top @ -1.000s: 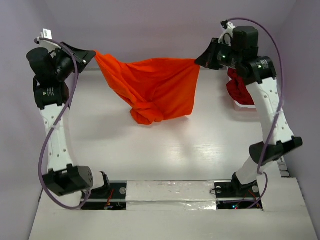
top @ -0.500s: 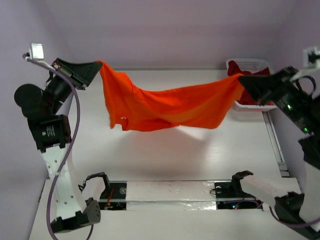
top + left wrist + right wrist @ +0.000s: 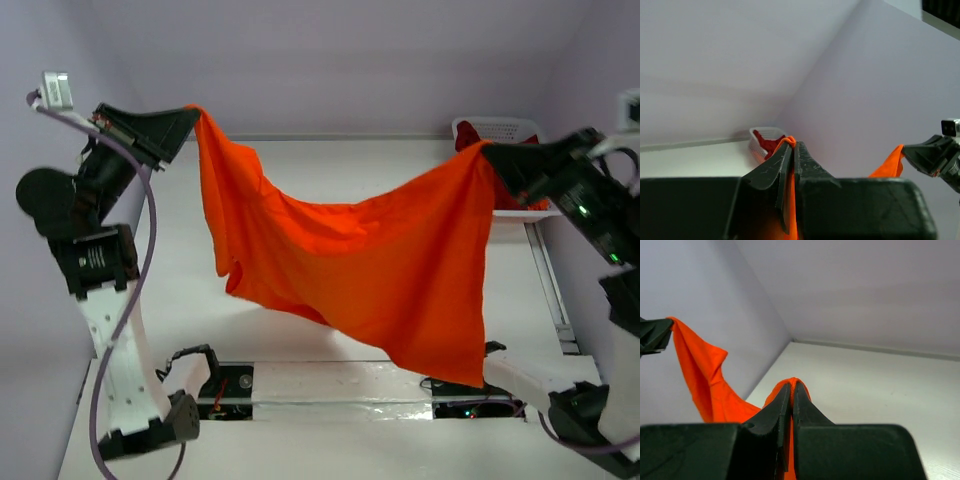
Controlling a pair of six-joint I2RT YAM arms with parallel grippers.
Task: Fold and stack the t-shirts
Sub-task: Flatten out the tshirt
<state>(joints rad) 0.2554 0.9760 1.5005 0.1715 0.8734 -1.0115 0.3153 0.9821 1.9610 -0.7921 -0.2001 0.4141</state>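
Observation:
A bright orange-red t-shirt [image 3: 380, 260] hangs spread in the air between both arms, above the white table [image 3: 290, 330]. My left gripper [image 3: 192, 113] is shut on its upper left corner, high at the far left. The orange cloth [image 3: 790, 142] shows pinched between the left jaws. My right gripper [image 3: 487, 152] is shut on the opposite corner at the far right. Orange cloth [image 3: 792, 382] also sticks out between the right jaws. The shirt's lower edge droops toward the near right, over the right arm's base. Dark red t-shirts [image 3: 765, 142] lie in the white basket [image 3: 497, 128] at the far right.
The white lattice basket stands at the table's far right corner, partly behind my right gripper. Lilac walls [image 3: 340, 60] close in the back and both sides. The arm bases and a taped strip [image 3: 340, 383] run along the near edge.
Both grippers stayed shut and moved apart, the left up and nearer, the right out to the far right. The bunched shirt opened out and now hangs lower and wider.

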